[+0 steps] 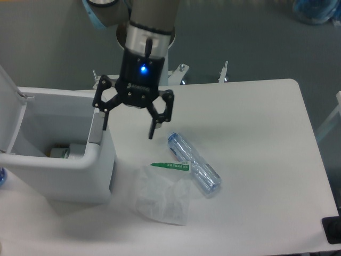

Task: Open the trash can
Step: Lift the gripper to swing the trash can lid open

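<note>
Trash can (pixel 58 160) at the table's left edge, lid (pixel 9 114) swung up and the interior exposed. Gripper (pixel 129 124), jaws spread and empty, hangs above the can's right rim. Risk: 1 finger catching that rim, shifting the can and dropping the lid.

Little can be read here. The gripper (pixel 129 124), at upper centre of the frame, carries a small line of white lettering under its blue light, too small to make out. The clear plastic bag (pixel 162 197) at lower centre has a green strip along its top edge with pale printing on it, likewise too blurred to read; no numbers or signs show elsewhere.
</note>
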Available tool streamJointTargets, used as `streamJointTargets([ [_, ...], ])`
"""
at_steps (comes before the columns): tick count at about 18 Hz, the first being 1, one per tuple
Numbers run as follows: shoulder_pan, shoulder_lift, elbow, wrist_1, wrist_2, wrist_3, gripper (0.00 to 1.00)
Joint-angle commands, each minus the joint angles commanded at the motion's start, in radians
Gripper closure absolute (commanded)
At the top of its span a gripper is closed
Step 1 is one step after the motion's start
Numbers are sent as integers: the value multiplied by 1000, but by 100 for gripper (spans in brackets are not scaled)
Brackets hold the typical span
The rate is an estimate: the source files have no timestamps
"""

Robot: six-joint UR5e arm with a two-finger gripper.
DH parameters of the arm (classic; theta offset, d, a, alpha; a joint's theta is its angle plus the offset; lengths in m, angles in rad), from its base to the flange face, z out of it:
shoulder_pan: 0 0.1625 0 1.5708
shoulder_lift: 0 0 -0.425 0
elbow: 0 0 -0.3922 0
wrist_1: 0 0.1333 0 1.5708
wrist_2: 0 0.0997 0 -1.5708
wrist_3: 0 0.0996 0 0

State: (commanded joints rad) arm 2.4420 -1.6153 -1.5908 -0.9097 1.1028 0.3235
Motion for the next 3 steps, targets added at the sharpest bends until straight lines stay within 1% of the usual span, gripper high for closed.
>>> streamJointTargets([
  [3, 9, 0, 5, -2, 128, 41, 0],
])
